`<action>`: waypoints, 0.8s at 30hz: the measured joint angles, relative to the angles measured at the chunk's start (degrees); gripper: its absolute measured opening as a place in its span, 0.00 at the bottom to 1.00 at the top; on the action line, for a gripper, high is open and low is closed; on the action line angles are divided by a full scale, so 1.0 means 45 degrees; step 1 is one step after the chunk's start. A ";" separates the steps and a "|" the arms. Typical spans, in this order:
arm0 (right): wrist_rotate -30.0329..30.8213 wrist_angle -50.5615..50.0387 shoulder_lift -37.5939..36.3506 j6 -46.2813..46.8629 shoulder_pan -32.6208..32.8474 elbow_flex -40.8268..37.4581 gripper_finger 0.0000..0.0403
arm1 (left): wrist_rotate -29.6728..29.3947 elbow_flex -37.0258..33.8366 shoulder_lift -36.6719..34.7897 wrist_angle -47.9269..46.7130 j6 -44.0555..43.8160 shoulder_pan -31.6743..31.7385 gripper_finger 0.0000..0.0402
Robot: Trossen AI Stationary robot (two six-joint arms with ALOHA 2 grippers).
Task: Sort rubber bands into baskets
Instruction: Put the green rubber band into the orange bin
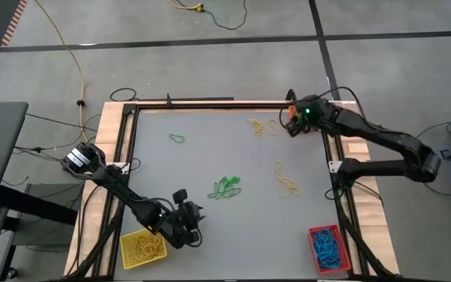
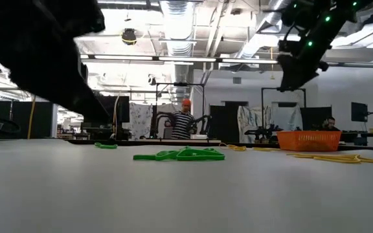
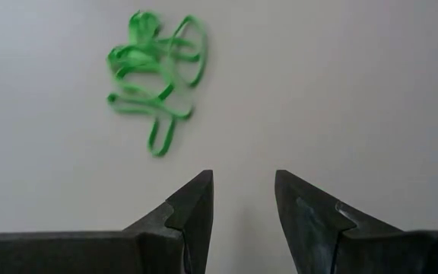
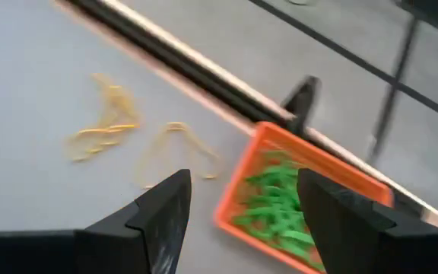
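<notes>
Green bands lie in a loose tangle at the middle of the grey worktop, and they look like the next thing to fetch. The left hand hangs near the front edge, just beside the yellow basket; its fingers stand partly apart with nothing between them. From that hand the tangle lies ahead and off to one side, toward the worktop's middle, so the arm would have to swing toward it before coming down. The tangle has no clear long axis; one loop trails out toward the hand and may be the easiest to pinch.

The right hand is at the far right corner, over the orange basket, which holds green bands. Its fingers are spread wide and hold nothing. That basket seems to be where green goes, so the right arm is well apart from the tangle while the left is nearer.

Yellow bands lie just beside the orange basket, with more toward the right side. A lone green band sits toward the far left. The red basket at the front right holds blue bands.
</notes>
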 joint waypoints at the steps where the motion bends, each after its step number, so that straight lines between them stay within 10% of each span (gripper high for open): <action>1: -0.0232 -0.0007 -0.0091 0.0001 0.0282 0.0000 0.67 | 0.0000 -0.0139 0.0000 0.0014 -0.0127 0.0048 0.33; 24: -0.0773 0.2273 -0.0296 0.1793 0.9147 0.0000 0.67 | 0.1286 -0.0728 0.0000 0.0512 0.2373 0.2759 0.33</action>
